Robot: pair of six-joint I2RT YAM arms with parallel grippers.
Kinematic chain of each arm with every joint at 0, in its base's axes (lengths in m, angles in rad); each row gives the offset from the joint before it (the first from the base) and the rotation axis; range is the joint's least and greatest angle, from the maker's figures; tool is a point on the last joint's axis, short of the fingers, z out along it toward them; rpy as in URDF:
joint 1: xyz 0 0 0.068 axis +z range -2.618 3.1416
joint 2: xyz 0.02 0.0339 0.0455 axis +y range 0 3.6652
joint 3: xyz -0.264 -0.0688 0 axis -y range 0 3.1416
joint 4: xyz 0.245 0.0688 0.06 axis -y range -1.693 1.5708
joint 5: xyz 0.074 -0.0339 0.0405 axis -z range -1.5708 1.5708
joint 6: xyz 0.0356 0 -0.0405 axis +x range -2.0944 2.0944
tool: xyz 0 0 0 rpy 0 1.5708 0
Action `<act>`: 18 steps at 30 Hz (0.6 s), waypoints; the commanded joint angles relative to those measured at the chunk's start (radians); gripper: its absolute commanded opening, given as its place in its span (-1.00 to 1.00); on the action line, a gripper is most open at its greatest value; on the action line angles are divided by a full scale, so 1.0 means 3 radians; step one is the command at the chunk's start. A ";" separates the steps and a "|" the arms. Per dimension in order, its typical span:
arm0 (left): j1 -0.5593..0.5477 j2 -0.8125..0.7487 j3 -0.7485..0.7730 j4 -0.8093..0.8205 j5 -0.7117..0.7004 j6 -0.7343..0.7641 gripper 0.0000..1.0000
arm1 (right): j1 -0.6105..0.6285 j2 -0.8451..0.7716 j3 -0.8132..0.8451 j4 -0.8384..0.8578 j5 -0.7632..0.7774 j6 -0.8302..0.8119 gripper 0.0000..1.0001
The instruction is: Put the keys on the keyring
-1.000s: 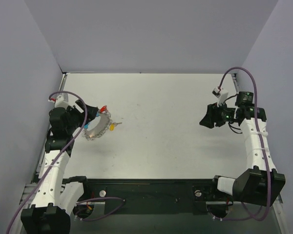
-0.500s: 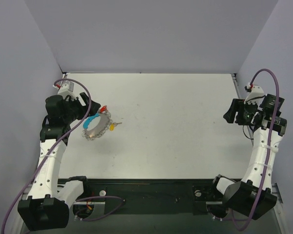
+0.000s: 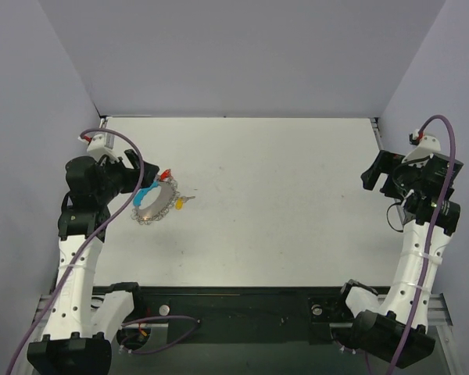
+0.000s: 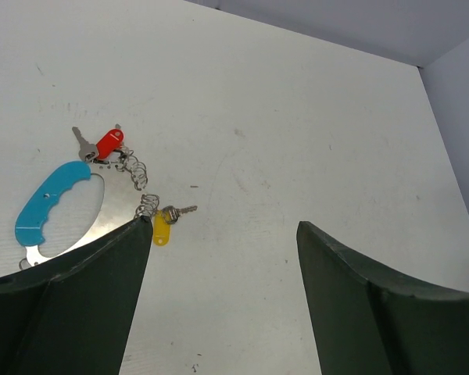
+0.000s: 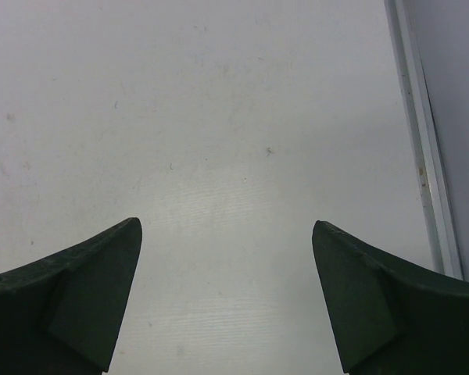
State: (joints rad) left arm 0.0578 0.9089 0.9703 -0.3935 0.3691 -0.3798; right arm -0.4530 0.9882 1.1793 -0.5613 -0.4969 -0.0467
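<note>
The keyring (image 4: 116,209) lies flat at the table's left, a silvery loop with a light-blue segment (image 4: 51,203) and coiled wire (image 4: 137,169). A silver key (image 4: 81,144) with a red tag rests at its far side. A yellow-headed key (image 4: 162,229) lies by the coil's near end. In the top view the keyring (image 3: 155,205) sits just right of my left gripper (image 3: 134,178), which is open and holds nothing. The left gripper (image 4: 223,223) hovers above the table. My right gripper (image 3: 370,176) is open at the far right, away from the keys. Only bare table shows between the right gripper's (image 5: 227,223) fingers.
Grey walls close in the white table (image 3: 281,203) on the left, back and right. A metal rail (image 5: 422,141) runs along the table's right edge, close to the right gripper. The arm bases and cables sit along the near edge.
The right arm has swung back from mid-right to the right wall and its jaws have widened. The left arm has risen slightly beside the keyring, which has not moved.
</note>
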 commanded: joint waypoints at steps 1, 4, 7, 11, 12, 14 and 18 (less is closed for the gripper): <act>-0.0019 -0.0196 0.0064 0.0049 -0.0080 0.0059 0.70 | -0.0024 -0.0103 -0.0096 0.0132 -0.0215 0.0115 0.71; -0.0019 -0.0263 0.0013 0.0064 -0.0054 0.0034 0.70 | -0.0024 -0.0119 -0.0132 0.0133 -0.0190 0.0156 0.72; -0.0019 -0.0335 -0.0013 0.0049 -0.0034 0.0034 0.70 | -0.0019 -0.0165 -0.0188 0.0143 -0.0179 0.0141 0.72; -0.0044 -0.0386 -0.0049 0.0038 -0.0044 0.0049 0.70 | -0.0024 -0.0246 -0.0265 0.0179 -0.0174 0.0151 0.73; -0.0049 -0.0391 -0.0049 0.0038 -0.0039 0.0054 0.70 | -0.0024 -0.0267 -0.0280 0.0194 -0.0164 0.0156 0.73; -0.0070 -0.0381 -0.0064 0.0074 -0.0034 0.0054 0.70 | -0.0024 -0.0303 -0.0311 0.0214 -0.0118 0.0156 0.73; -0.0095 -0.0340 -0.0105 0.0151 0.0027 0.0054 0.71 | -0.0019 -0.0379 -0.0346 0.0225 -0.0021 0.0217 0.72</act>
State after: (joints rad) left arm 0.0372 0.8055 0.9428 -0.3965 0.3607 -0.3798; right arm -0.4530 0.9039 1.0863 -0.5289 -0.5259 -0.0063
